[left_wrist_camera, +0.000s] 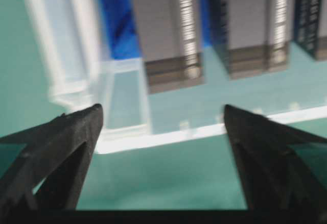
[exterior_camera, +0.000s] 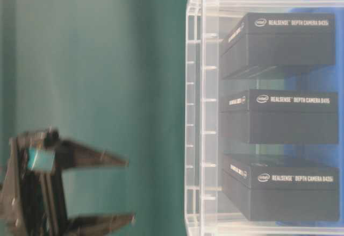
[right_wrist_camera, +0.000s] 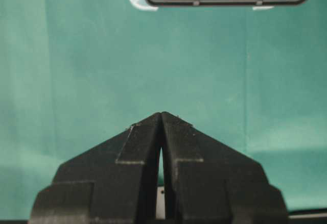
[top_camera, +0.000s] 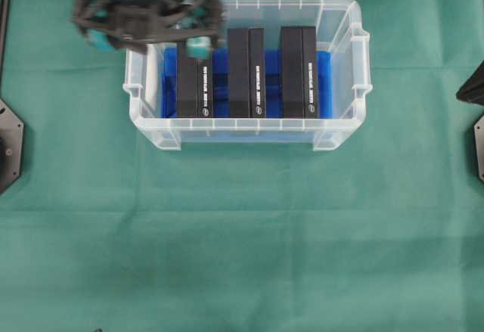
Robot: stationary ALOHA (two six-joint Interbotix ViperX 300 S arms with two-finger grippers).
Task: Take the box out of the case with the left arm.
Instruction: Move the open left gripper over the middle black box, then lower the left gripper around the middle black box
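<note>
Black throughout, with an open lattice frame on the left hand (top_camera: 198,42), teal pads set into it, and matte, tapering fingers (left_wrist_camera: 66,142) of rough, grainy finish. Plainer on the right hand (right_wrist_camera: 161,116): solid black wedge-shaped fingers with stepped, angular faces and no teal. Dark angular base plates at the left and right edges of the overhead view.

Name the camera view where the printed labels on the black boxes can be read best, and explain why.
The table-level view: the white lettering on all three black boxes is legible through the case. The overhead view shows tiny print, the left wrist view only blurred lettering, and the right wrist view no boxes.
</note>
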